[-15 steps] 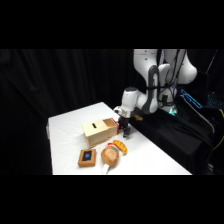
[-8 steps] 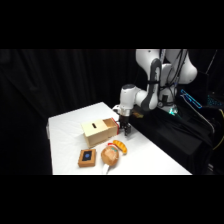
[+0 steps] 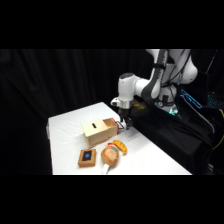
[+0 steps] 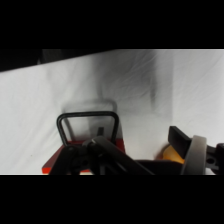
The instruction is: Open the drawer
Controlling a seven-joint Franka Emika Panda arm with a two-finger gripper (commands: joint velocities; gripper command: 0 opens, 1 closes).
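I see my gripper [image 3: 123, 125] low at the 3 o'clock end of the wooden box, right at the drawer [image 3: 116, 126]. The jaws are wide apart. At the box's 6 o'clock, a flat brown square [image 3: 87, 157] lies on the white desk [image 3: 150, 157].

The table [image 3: 150, 155] is brightly lit from above against a black backdrop, its white cloth near glare. Soft blur is seen across the side view. In the wrist view, a grey shadow is cast on the cloth; the near linkage [image 4: 107, 157] is rendered out of focus.
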